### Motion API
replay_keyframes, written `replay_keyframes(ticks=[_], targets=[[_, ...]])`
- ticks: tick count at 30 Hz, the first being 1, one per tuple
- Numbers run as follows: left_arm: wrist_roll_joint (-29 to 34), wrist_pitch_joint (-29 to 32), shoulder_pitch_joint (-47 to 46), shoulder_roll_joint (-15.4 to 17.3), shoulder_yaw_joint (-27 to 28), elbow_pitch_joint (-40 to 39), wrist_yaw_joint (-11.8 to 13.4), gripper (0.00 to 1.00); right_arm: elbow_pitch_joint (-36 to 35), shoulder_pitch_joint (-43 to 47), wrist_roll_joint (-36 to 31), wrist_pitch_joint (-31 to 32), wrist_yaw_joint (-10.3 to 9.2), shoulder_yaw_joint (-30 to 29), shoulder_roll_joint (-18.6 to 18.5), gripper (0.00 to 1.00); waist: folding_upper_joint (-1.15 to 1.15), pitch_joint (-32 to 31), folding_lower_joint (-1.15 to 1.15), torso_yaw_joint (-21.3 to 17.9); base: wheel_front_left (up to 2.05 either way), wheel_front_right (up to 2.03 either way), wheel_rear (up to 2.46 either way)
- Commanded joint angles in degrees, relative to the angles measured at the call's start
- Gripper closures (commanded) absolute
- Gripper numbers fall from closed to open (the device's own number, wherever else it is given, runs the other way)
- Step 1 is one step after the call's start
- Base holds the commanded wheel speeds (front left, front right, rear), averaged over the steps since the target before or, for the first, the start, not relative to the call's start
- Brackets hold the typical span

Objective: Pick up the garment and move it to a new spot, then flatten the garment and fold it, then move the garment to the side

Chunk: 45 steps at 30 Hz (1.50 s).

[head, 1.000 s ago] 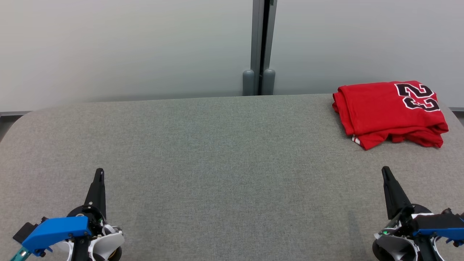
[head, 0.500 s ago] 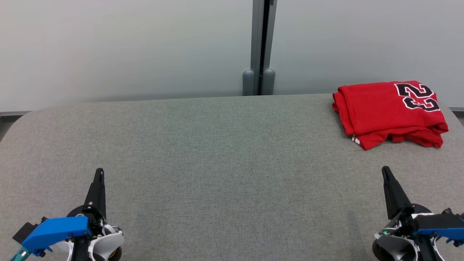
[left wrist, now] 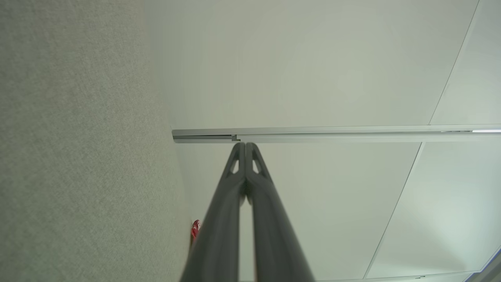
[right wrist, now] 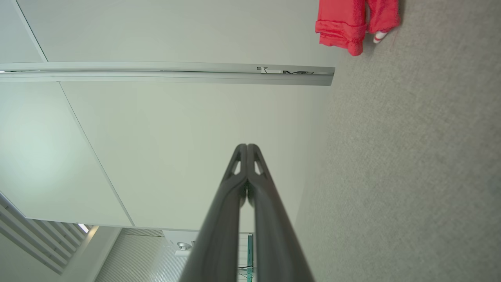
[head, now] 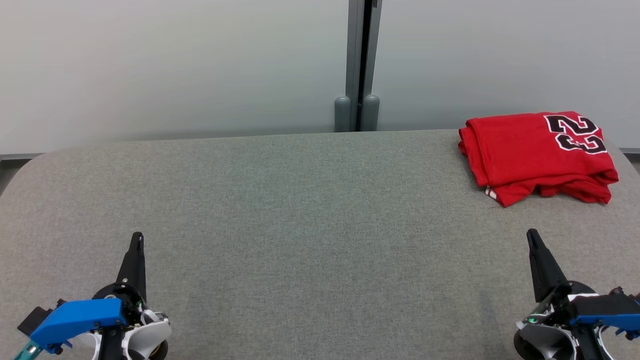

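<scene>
Grey fabric tabletop [head: 300, 210] holds a folded red numbered jersey [head: 530, 155] upper right; left gripper [head: 136, 236] and right gripper [head: 531, 233] closed, empty. Pinching one layer would likely undo the fold.

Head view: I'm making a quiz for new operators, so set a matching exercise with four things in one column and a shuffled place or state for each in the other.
Things:
1. red garment
2. left claw
3. right claw
4. grey post

Places or states:
A. shut, lower right of the view
B. upright behind the far edge of the table, near the middle
C. folded, at the table's far right
D. shut, lower left of the view

Pairs: 1-C, 2-D, 3-A, 4-B
</scene>
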Motion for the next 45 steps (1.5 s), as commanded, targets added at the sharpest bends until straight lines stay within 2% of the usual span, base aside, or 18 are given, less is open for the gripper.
replay_keyframes(ticks=[1,45], targets=[[-0.18,0.23,-0.55,-0.10,0.10,-0.22,-0.24,1.00,0.07,-0.69,0.10,0.15,0.02,-0.21,0.00,1.00,-0.01,0.00,0.00,0.00,0.00,0.00,0.00],[-0.18,0.22,-0.55,-0.10,0.08,-0.23,-0.24,1.00,0.08,-0.67,0.01,0.19,0.02,-0.28,0.08,1.00,-0.01,0.00,0.00,0.00,0.00,0.00,0.00]])
